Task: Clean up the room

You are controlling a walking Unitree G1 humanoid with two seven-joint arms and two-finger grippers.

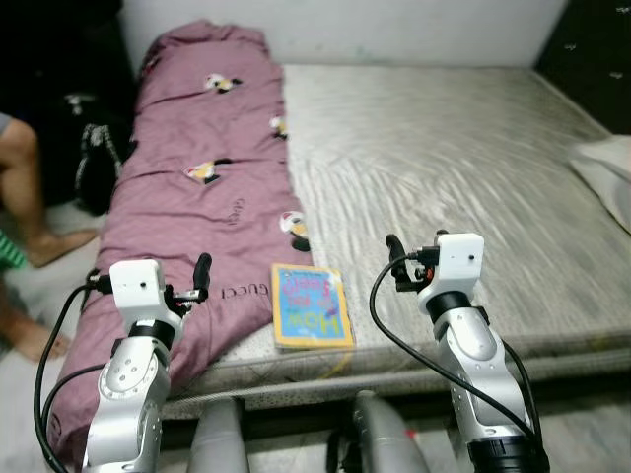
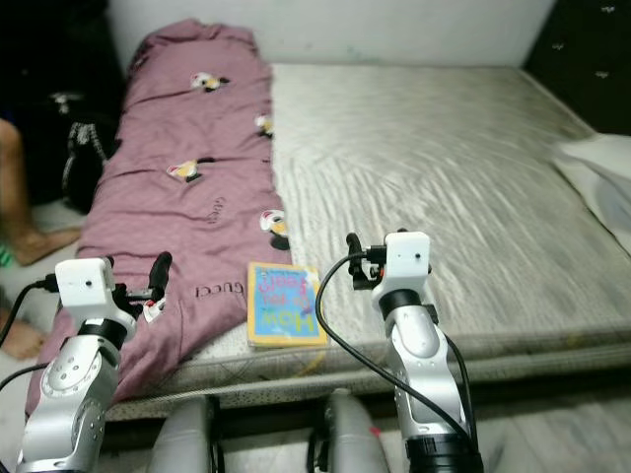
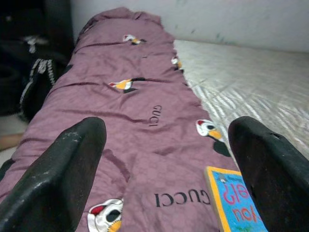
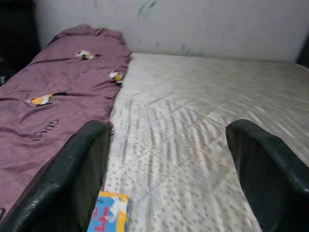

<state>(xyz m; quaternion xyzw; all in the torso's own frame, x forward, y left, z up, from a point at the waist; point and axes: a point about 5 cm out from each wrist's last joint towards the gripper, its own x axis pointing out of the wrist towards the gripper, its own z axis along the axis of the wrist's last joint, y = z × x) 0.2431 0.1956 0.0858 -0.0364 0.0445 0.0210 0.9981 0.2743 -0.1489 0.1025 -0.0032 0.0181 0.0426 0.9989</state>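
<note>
A blue picture book (image 1: 311,305) with a yellow border lies flat on the grey mattress (image 1: 454,158), close to its near edge. Just left of the book, a purple blanket (image 1: 202,177) with small printed figures runs the length of the bed. My left gripper (image 3: 169,133) is open over the blanket's near end, left of the book, with nothing between its fingers. My right gripper (image 4: 166,133) is open too, raised above the mattress right of the book, which appears low beside one of its fingers (image 4: 72,183).
A person's bare leg and foot (image 1: 30,202) rest on the floor at the far left, next to a black bag (image 1: 94,163). A white cloth (image 1: 606,172) lies at the mattress's right edge. A pale wall (image 1: 375,30) closes the far side.
</note>
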